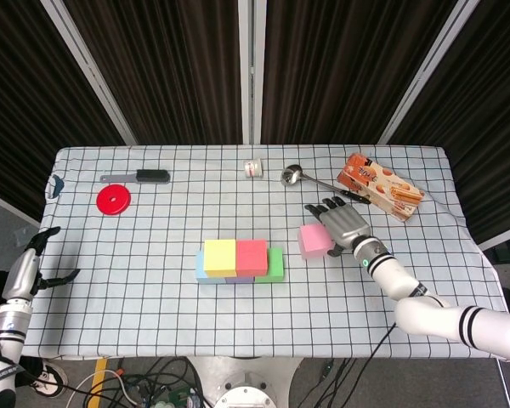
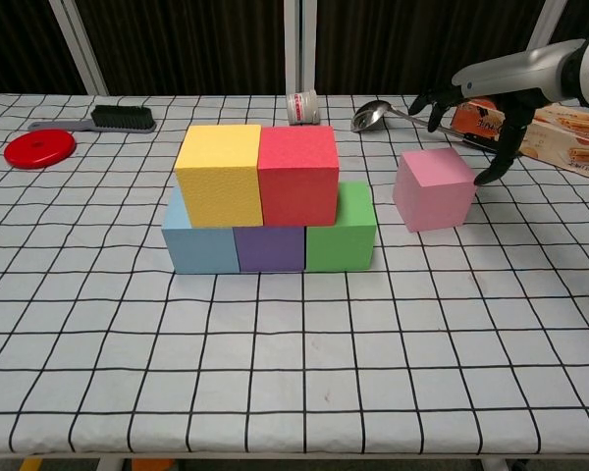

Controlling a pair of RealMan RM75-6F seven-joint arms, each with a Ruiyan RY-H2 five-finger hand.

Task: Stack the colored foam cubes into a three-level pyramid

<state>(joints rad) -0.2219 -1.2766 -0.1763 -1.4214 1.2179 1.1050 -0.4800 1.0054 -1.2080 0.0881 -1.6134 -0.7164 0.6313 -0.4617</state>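
A blue cube (image 2: 194,240), a purple cube (image 2: 270,248) and a green cube (image 2: 342,233) stand in a row on the checked table. On top of them sit a yellow cube (image 2: 219,173) and a red cube (image 2: 296,174). A pink cube (image 2: 433,188) stands alone to the right of the stack (image 1: 314,240). My right hand (image 2: 476,108) hovers just right of and behind the pink cube, fingers spread, holding nothing (image 1: 346,223). My left hand (image 1: 30,268) hangs open off the table's left edge.
A snack box (image 1: 381,186) and a metal ladle (image 1: 310,179) lie behind my right hand. A small white cup (image 1: 253,169) sits at the back centre. A red disc (image 1: 113,201) and a black brush (image 1: 138,177) lie at the back left.
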